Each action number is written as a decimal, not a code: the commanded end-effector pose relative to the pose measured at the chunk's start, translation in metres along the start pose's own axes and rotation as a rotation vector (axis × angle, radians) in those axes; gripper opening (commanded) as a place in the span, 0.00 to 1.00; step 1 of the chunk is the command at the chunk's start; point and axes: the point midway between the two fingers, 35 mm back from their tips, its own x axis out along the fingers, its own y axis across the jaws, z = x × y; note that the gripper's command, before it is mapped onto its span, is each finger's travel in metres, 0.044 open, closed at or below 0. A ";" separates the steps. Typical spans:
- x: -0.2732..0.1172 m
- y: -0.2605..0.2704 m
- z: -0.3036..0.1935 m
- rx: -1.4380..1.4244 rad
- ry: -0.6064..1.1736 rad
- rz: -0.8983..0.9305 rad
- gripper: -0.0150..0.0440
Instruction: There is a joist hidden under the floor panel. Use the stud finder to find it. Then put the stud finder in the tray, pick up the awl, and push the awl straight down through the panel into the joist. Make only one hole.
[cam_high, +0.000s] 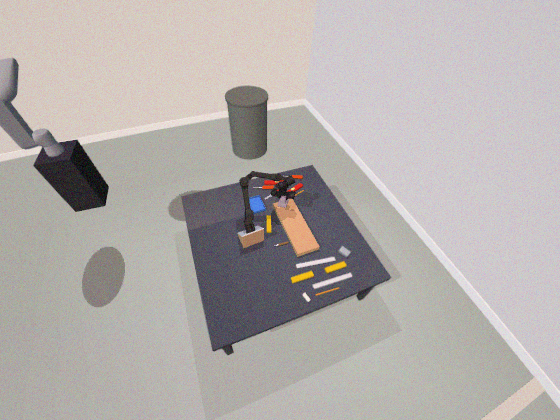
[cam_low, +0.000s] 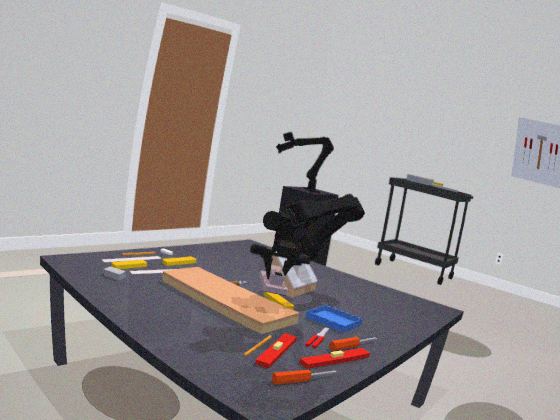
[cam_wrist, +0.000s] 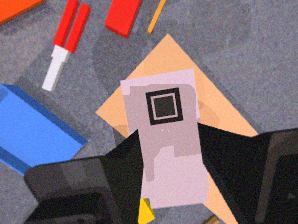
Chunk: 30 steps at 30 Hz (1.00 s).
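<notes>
My gripper (cam_high: 283, 195) (cam_low: 277, 274) (cam_wrist: 164, 128) is shut on the pale pink stud finder (cam_high: 283, 202) (cam_low: 270, 281) (cam_wrist: 175, 185), which has a dark square on its face. It holds it raised over the end of the floor panel (cam_high: 302, 229) (cam_low: 210, 290) (cam_wrist: 165, 55) nearest the tray; shadows fall on the panel. The blue tray (cam_high: 257, 204) (cam_low: 332, 320) (cam_wrist: 35, 135) stands beside that end, with nothing seen in it. The awl (cam_high: 283, 244) (cam_low: 235, 283), with a brown handle, lies beside the panel's long side. The joist is hidden.
A yellow block (cam_high: 269, 224) (cam_low: 278, 300) (cam_wrist: 145, 212) lies between panel and arm base. Red-handled pliers (cam_low: 317, 337) (cam_wrist: 65, 30), red levels (cam_low: 276, 350), orange screwdrivers (cam_low: 292, 376) and a pencil (cam_low: 258, 345) lie past the tray end. White strips, yellow blocks and a grey block (cam_high: 344, 251) lie beyond the other end.
</notes>
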 end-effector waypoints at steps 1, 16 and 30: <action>-0.002 0.026 0.010 -0.073 -0.021 0.012 0.25; -0.001 0.125 0.020 -0.317 -0.065 0.107 0.25; -0.009 0.210 0.005 -0.536 -0.122 0.214 0.25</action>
